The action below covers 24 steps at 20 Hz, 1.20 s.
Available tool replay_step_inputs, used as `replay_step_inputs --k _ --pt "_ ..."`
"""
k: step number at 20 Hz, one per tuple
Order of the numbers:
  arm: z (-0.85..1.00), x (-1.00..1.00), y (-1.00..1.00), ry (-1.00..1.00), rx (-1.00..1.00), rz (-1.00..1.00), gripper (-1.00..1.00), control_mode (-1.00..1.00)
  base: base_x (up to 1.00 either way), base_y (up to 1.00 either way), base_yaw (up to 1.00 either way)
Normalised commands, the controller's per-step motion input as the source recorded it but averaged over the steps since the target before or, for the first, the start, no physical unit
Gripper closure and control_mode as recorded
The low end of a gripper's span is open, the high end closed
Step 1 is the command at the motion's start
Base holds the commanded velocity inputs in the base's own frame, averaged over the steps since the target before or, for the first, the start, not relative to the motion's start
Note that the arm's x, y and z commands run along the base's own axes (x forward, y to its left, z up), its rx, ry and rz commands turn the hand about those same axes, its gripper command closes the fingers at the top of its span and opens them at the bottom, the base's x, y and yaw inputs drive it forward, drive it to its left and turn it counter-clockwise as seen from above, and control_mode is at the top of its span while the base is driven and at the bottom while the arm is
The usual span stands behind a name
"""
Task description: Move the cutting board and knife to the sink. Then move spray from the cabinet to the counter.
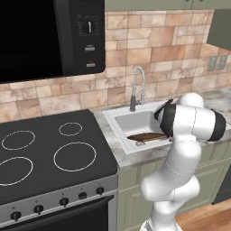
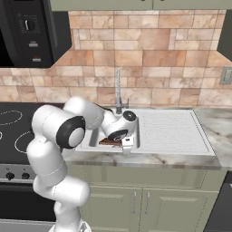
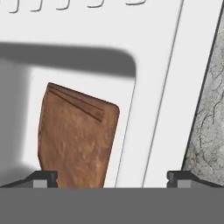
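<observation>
This is a home kitchen. A white sink (image 1: 135,122) with a tall spring-neck faucet (image 1: 137,88) is set into the marble desk (image 2: 217,131), directly beneath the jaws. Beyond the jaws, a tan stone-tile backsplash (image 2: 149,54) covers the wall. To their left sit a black stovetop (image 1: 45,153) with ringed burners and front knobs, and above it a black microwave (image 1: 49,36). Sage-green cabinet doors (image 2: 136,206) run below the desk.

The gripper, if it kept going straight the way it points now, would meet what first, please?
Most likely the sink floor or rim beside the cutting board: the open gripper looks down into the basin, the board nearer one fingertip. Depth is unclear.
</observation>
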Motion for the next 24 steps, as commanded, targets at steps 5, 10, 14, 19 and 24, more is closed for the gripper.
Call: replay_step_inputs --k 5,10,14,19,24 --pt "0.29 -0.29 0.0 0.0 0.0 0.0 -1.0 -1.0 0.0 0.0 0.0" --pt "0.3 -0.33 0.01 -0.01 0.0 0.04 -1.0 -1.0 0.0 0.0 0.0" --pt "0.29 -0.39 0.06 -0.06 0.0 0.17 -1.0 -1.0 0.0 0.0 0.0" --pt "0.29 -0.37 0.1 -0.05 0.0 0.22 -1.0 -1.0 0.0 0.0 0.0" --pt "0.27 -0.37 0.12 -0.02 -0.03 0.24 -1.0 -1.0 0.0 0.0 0.0"
